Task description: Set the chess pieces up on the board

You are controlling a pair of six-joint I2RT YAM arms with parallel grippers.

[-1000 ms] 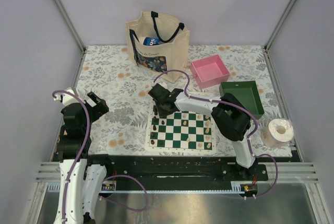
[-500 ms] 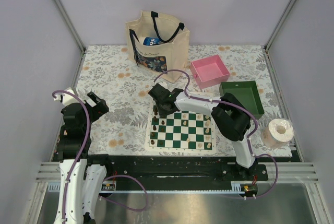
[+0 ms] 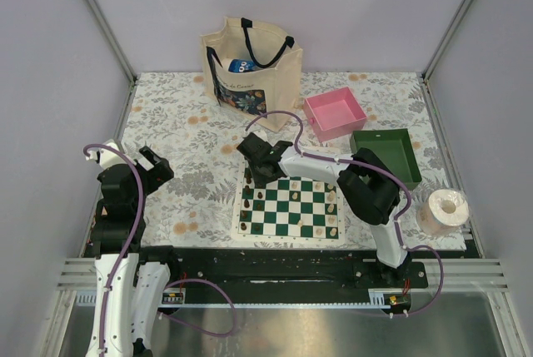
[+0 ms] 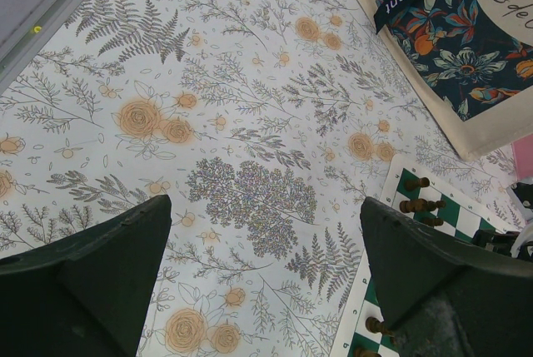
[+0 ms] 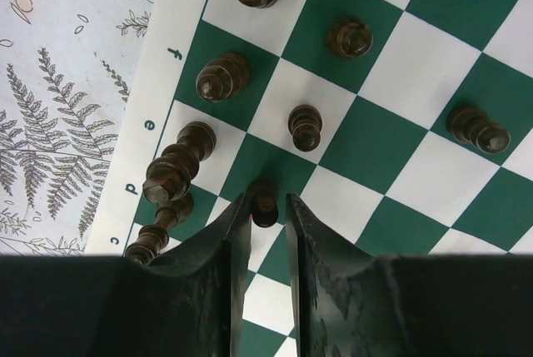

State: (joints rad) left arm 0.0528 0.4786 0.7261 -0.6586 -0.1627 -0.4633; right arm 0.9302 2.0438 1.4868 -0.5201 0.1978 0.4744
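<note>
One dark pawn half-hidden between jaws

The desk wears a pale cloth printed with grey ferns and orange flowers. A cream tote bag stands at its far edge. To the right lie a pink tray and a green tray, the board near the front, and a paper roll at the right edge.

One camera looks down from high behind onto the whole table. The left wrist camera slants across it toward the board; the right hangs close over the dark pieces both share.
</note>
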